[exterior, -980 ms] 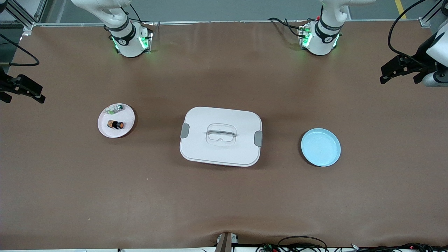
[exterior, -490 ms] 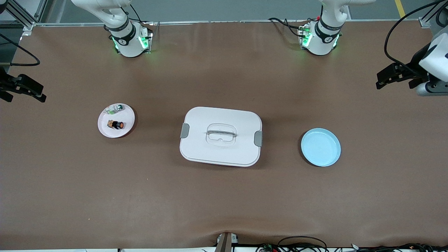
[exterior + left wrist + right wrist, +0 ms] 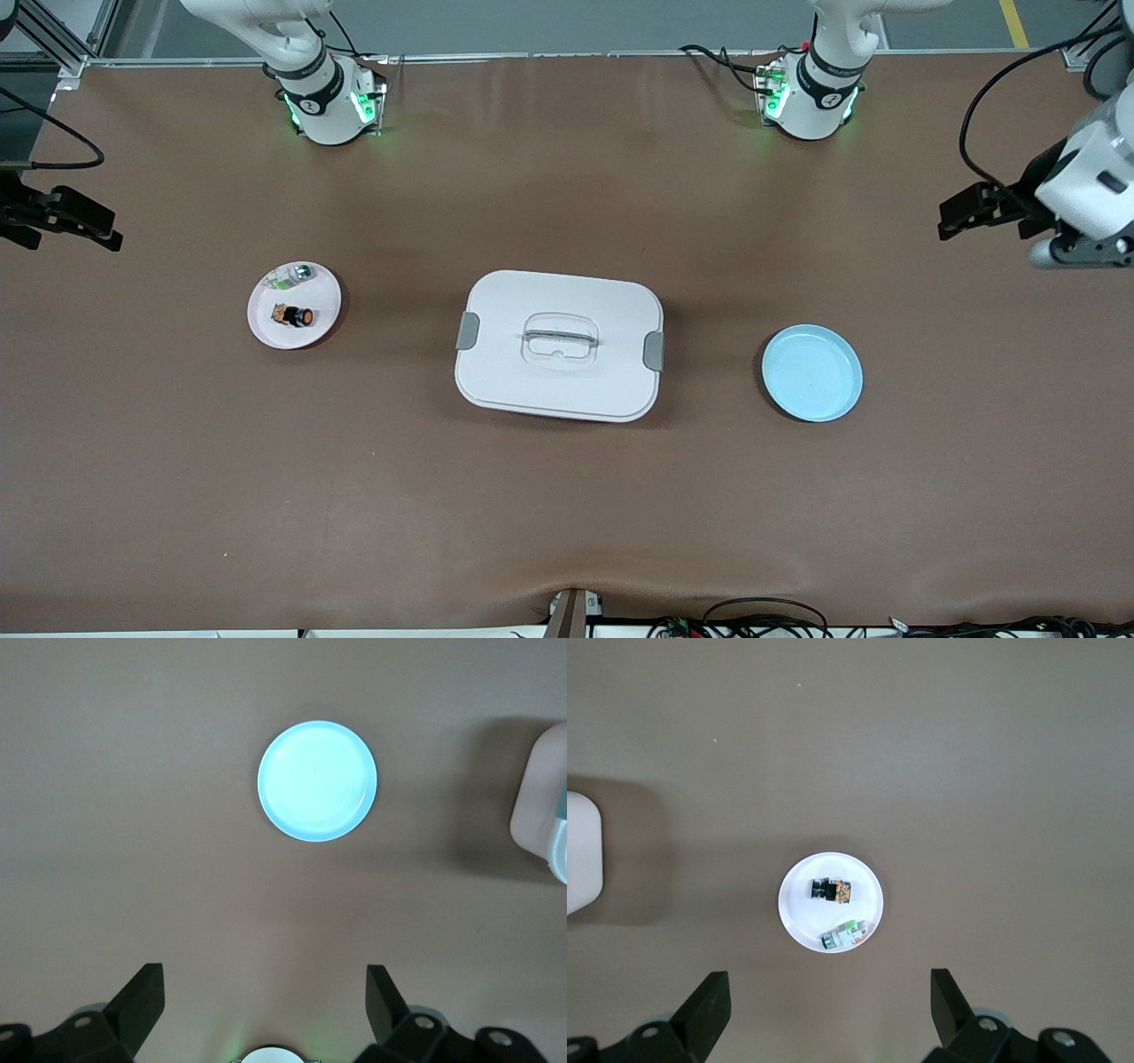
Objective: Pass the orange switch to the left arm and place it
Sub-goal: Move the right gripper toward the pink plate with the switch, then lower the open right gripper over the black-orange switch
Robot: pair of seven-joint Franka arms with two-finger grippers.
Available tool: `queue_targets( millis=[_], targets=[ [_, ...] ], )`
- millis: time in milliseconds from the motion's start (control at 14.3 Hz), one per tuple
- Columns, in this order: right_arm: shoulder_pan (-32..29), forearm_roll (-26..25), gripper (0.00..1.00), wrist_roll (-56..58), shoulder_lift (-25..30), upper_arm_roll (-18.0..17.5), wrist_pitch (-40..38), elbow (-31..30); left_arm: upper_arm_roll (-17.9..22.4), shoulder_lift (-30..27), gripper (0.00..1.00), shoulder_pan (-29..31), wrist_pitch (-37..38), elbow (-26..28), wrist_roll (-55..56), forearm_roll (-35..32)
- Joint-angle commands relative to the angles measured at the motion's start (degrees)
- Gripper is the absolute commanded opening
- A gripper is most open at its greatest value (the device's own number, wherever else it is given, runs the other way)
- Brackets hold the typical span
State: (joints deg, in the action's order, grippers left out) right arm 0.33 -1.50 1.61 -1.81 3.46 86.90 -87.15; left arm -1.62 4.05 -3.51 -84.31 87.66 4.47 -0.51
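Looking from the front, the orange switch [image 3: 294, 315] lies on a white plate [image 3: 319, 328] toward the right arm's end of the table from the box [image 3: 559, 345], with a blue plate [image 3: 812, 372] toward the left arm's end. The right gripper [image 3: 62, 221] and left gripper [image 3: 979, 208] hang high over the table's ends. From the left wrist, the left gripper's fingers [image 3: 142, 997] are spread wide and empty — likewise the right gripper's fingers [image 3: 709, 1001] in the right wrist view, above the switch and a green-and-silver piece [image 3: 843, 935]. The likely risks: pinching the wrong part, the tiny switch rolling, or a low carry clipping the box.
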Motion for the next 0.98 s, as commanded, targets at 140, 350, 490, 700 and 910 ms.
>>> queue_targets(
  millis=[140,350,490,700,910],
  targets=[
    [-1.1,0.5,1.00,-0.6,-0.6,-0.4,5.2,-6.6,-0.2,1.8,1.00,-0.3,0.4,-2.1,-0.5,1.3],
    [-1.3,0.7,1.00,-0.6,-0.4,-0.4,9.4,-12.8,-0.2,2.4,1.00,-0.6,0.2,-2.8,-0.6,1.7],
    [-1.6,2.1,1.00,-0.6,0.7,-0.4,14.8,-19.2,-0.2,2.4,1.00,-0.5,0.0,-2.8,-0.8,1.7],
    [-2.1,3.1,1.00,-0.6,4.5,-0.4,26.7,-32.0,-0.2,2.5,1.00,-0.1,0.0,-2.8,-0.9,1.7],
    [-2.0,3.2,1.00,-1.1,4.8,-0.4,33.9,-39.1,-0.1,2.5,1.00,0.2,0.0,-2.8,-0.9,1.7]
  ],
)
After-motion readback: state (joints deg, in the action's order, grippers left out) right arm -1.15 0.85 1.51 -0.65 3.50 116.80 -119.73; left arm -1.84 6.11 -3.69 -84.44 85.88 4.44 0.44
